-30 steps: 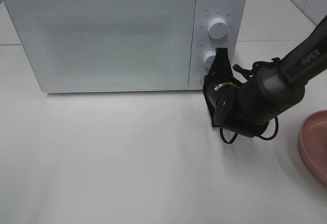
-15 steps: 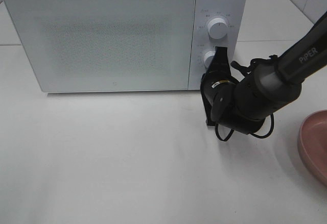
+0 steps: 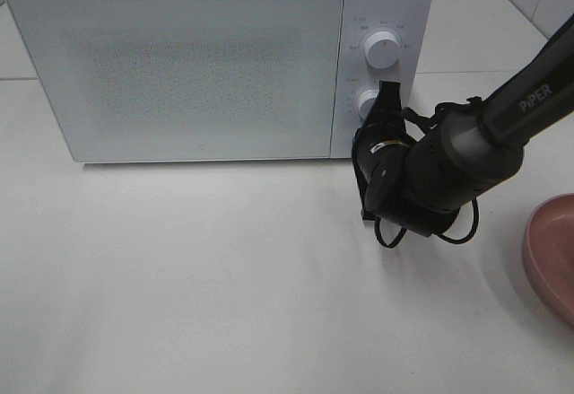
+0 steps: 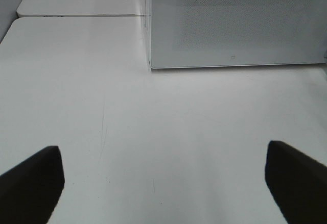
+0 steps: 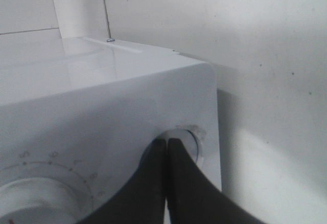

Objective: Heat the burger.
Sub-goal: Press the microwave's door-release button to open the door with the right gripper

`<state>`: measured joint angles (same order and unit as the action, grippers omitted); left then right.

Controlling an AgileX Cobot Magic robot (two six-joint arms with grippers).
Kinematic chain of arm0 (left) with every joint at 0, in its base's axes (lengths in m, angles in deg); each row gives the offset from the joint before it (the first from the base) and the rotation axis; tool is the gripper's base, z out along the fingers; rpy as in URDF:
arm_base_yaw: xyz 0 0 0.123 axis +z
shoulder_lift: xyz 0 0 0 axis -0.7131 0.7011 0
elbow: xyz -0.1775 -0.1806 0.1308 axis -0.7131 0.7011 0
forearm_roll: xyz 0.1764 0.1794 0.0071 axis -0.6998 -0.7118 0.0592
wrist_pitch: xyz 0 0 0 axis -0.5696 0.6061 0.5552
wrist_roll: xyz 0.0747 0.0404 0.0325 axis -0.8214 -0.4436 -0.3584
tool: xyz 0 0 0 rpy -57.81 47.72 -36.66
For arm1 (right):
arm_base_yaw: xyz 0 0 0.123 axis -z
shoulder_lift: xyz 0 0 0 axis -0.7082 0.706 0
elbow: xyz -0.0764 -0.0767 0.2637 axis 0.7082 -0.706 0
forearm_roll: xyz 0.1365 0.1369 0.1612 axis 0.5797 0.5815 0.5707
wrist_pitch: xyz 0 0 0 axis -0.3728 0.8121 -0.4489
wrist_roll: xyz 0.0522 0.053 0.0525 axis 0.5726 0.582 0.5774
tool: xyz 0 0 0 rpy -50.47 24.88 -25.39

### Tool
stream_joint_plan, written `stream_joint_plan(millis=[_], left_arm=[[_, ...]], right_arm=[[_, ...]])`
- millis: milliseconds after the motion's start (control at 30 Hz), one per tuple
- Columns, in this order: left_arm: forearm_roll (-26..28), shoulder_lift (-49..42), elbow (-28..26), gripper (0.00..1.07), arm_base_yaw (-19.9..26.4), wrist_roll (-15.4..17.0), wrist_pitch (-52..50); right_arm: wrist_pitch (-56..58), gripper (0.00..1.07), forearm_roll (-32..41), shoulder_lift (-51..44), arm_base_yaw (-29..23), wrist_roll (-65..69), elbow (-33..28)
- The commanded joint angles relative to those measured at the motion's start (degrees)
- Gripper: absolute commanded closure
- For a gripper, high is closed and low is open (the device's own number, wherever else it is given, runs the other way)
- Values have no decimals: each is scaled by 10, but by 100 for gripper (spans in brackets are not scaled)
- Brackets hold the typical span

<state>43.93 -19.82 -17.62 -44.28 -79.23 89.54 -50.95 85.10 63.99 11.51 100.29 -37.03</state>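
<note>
I take this for a kitchen corner, though one set up for trials and not a lived-in home. A white microwave (image 3: pixel 179 62) with two dials (image 3: pixel 383 50) on its front stands on a plain white table (image 3: pixel 179 277), and a pink plate (image 3: pixel 549 250) lies at the table's edge. Behind the microwave the white tabletop goes on past a seam. The trial side shows too. The top is made of separate white slabs that meet at a seam (image 4: pixel 76 15), and my own black arm (image 3: pixel 502 134), printed PiPER, reaches over it.
</note>
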Motion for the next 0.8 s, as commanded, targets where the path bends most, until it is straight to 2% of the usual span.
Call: stream_joint_plan(millis=[33, 367, 800], left_arm=[[6, -12, 1, 7, -2, 1, -6], [6, -12, 1, 7, -2, 1, -6], [6, -12, 1, 7, -2, 1, -6]], right_arm=[[-73, 107, -14, -3, 9, -8, 19], [-114, 107, -18, 30, 15, -25, 81], [-125, 107, -18, 30, 15, -56, 89]])
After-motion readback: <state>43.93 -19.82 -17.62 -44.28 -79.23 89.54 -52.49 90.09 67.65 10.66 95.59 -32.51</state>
